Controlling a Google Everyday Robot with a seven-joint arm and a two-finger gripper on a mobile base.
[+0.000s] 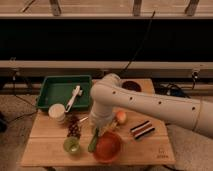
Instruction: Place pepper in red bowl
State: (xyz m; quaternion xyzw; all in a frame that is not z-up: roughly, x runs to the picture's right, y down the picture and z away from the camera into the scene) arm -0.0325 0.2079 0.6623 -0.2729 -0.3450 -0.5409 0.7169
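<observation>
The pepper (93, 142) is a slim dark green vegetable. It is nearly upright under my gripper (97, 131), with its lower end just at the left rim of the red bowl (108, 148). The red bowl is wide and orange-red and stands at the front middle of the wooden table (45, 150). My gripper is opening at the pepper's upper end, just above and left of the bowl. The white arm (145, 105) reaches in from the right and hides part of the table behind the bowl.
A small green cup (72, 145) stands left of the pepper, with a dark cluster (74, 129) behind it. A white container (57, 112), a green tray (57, 87) holding a white utensil, an orange fruit (121, 116), a striped object (142, 130) and a dark maroon bowl (131, 86) surround them.
</observation>
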